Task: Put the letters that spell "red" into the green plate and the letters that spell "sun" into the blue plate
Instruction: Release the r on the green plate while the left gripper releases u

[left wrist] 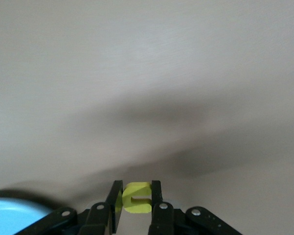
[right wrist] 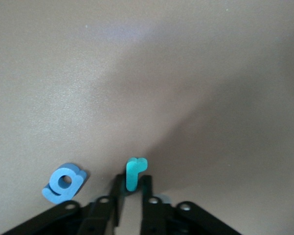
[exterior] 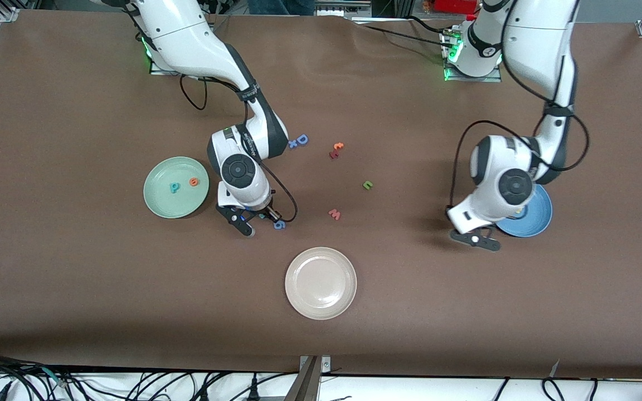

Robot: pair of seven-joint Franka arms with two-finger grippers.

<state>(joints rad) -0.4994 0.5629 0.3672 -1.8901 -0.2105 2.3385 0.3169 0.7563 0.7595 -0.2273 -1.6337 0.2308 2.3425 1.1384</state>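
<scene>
My right gripper [exterior: 258, 220] [right wrist: 132, 182] is down at the table beside the green plate [exterior: 159, 203], toward the front camera. It is closing on the thin teal "r" [right wrist: 135, 172]. The teal "d" [exterior: 174, 187] and the orange "e" [exterior: 193, 181] lie in that plate. My left gripper [exterior: 478, 239] [left wrist: 137, 188] hangs just off the rim of the blue plate [exterior: 538, 220] [left wrist: 12, 215], shut on the yellow arch letter [left wrist: 137, 198]. That arm's wrist hides part of the plate. The green arch letter [exterior: 368, 185] lies on the table midway between the arms.
A blue "g" [exterior: 280, 225] [right wrist: 63, 183] lies right beside my right gripper. A red "w" [exterior: 334, 214], a blue "D" [exterior: 299, 141] and small red and orange letters [exterior: 336, 150] lie mid-table. A cream plate [exterior: 321, 301] sits nearer the front camera.
</scene>
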